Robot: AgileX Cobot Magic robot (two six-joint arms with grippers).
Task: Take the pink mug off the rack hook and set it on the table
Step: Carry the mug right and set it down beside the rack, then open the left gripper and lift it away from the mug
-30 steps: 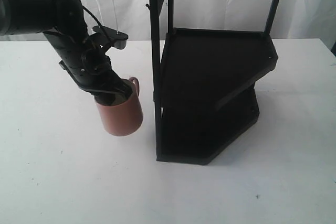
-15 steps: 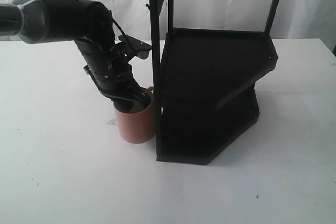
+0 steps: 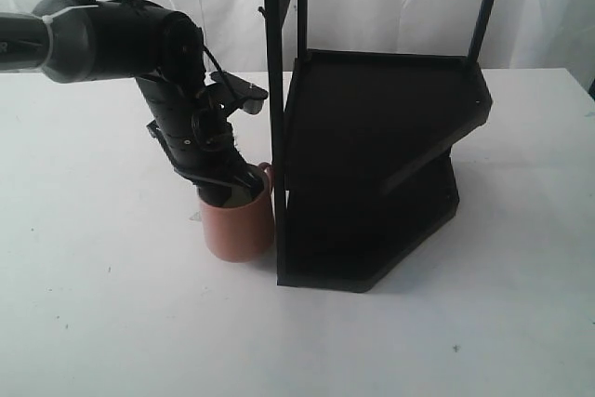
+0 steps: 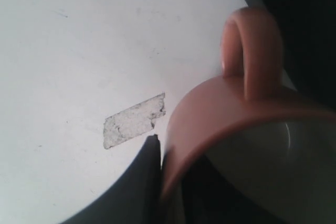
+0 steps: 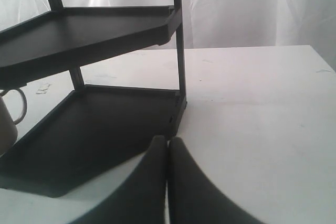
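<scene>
The pink mug (image 3: 239, 230) stands upright on the white table (image 3: 102, 323), its handle (image 3: 265, 170) close to the rack's front upright bar (image 3: 274, 118). My left gripper (image 3: 223, 188) reaches down onto its rim and is shut on it. In the left wrist view one finger (image 4: 149, 153) is outside the mug (image 4: 236, 108) wall and the other is inside the cup. The rack hook (image 3: 262, 12) sticks out bare high on the bar. My right gripper (image 5: 168, 142) is shut and empty, low over the table beside the rack (image 5: 105, 30); the exterior view does not show it.
The black two-shelf rack (image 3: 372, 137) stands at the middle to right of middle of the table. A scrap of clear tape (image 4: 134, 120) lies on the table just beside the mug. White curtains hang behind the table.
My left arm carried the mug right, towards the rack's upright bar, and lowered it to the table. In the last half second it only shifted slightly.
</scene>
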